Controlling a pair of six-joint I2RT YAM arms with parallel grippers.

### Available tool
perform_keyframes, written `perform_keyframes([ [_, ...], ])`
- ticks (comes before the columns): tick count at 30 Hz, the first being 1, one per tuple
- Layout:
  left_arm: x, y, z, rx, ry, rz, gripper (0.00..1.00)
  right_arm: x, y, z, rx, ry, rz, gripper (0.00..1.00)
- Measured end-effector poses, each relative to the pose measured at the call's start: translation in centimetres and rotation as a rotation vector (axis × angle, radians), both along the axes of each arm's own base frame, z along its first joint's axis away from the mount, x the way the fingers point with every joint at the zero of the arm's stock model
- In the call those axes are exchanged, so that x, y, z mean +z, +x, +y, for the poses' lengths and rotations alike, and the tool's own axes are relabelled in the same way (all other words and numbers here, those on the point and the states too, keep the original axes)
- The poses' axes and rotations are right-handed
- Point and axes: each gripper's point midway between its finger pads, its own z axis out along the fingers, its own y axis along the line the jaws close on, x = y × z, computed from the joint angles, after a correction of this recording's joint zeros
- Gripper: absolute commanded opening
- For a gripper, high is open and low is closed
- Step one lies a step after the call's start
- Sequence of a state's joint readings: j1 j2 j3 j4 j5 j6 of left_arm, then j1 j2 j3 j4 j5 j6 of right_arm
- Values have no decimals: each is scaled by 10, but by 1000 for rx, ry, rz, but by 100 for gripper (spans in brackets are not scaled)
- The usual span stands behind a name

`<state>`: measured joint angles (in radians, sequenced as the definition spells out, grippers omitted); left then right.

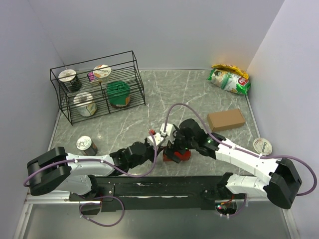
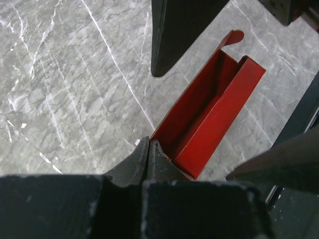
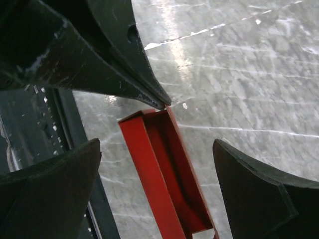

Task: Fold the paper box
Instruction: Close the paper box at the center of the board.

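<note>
Paper box [image 2: 209, 104]: your left tool [image 2: 148, 147] pinches corner as anchor; right tool [image 3: 156, 143] spread wide astride for folding.

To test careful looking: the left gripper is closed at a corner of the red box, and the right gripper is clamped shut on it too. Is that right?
No. The right gripper is open, not clamped shut: the right wrist view shows it spread wide, straddling the red box. The left gripper is closed at a corner.
</note>
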<state>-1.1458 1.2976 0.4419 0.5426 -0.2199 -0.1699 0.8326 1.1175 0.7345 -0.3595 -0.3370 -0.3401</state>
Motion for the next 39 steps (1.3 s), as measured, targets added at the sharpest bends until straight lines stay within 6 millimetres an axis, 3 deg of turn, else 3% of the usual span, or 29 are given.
perform_keyframes([
  [8, -5, 5, 8, 10, 16, 4, 1, -3, 11, 0, -52, -54, -61, 98],
  [13, -24, 1, 18, 1, 78, 35, 1, -15, 14, -7, -83, -133, -78, 99],
  [22, -24, -4, 15, -45, 82, 30, 1, -11, 17, -9, -110, -145, -121, 99],
  [26, -22, -6, 11, -63, 74, 32, 1, 2, 17, -15, -132, -130, -157, 99],
  [32, -18, -7, 7, -84, 68, 25, 1, 51, 7, -20, -131, 4, -220, 96],
  [35, -17, -8, 7, -91, 69, 21, 1, 54, 2, -22, -125, -23, -179, 90],
  [39, -17, -8, 7, -94, 72, 19, 1, 39, -9, -27, -105, -123, -86, 78],
])
